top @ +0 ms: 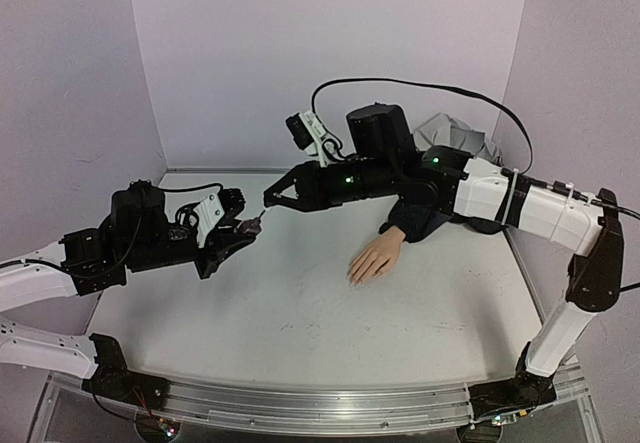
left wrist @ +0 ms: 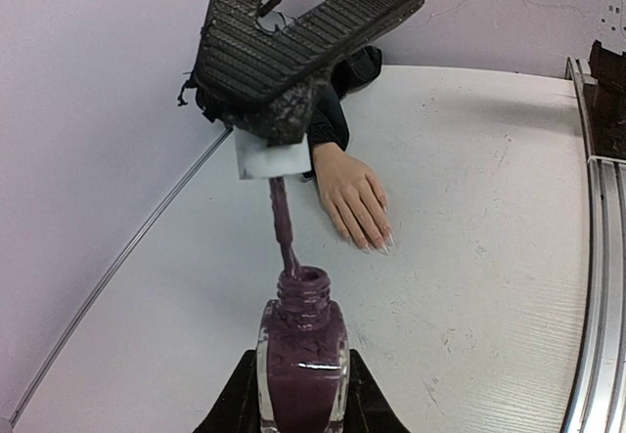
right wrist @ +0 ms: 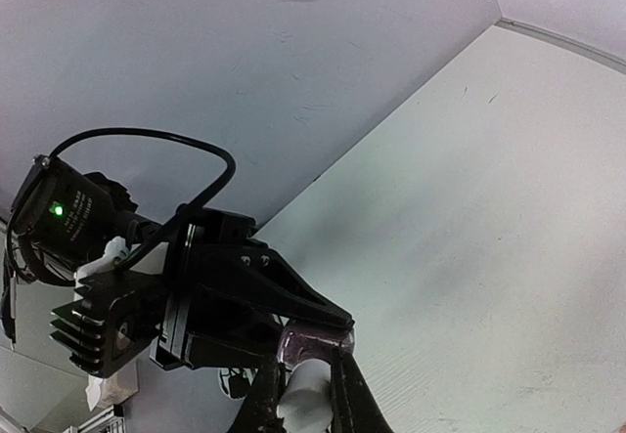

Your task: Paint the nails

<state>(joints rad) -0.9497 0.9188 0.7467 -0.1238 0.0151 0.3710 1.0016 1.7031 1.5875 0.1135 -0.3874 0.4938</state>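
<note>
Maroon polish loads the brush (left wrist: 284,223); our right jaws pinch its white cap (left wrist: 272,157), left jaws clamp the bottle (left wrist: 301,355). Swinging to the nails (left wrist: 377,245), four o'clock of the bottle on the desk (left wrist: 489,257), we risk drips

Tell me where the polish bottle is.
In the left wrist view the bottle sits bottom centre, in the left gripper, beneath the brush held by the right gripper.

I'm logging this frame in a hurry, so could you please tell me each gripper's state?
Left gripper: closed on the bottle.
Right gripper: closed on the brush cap.
</note>
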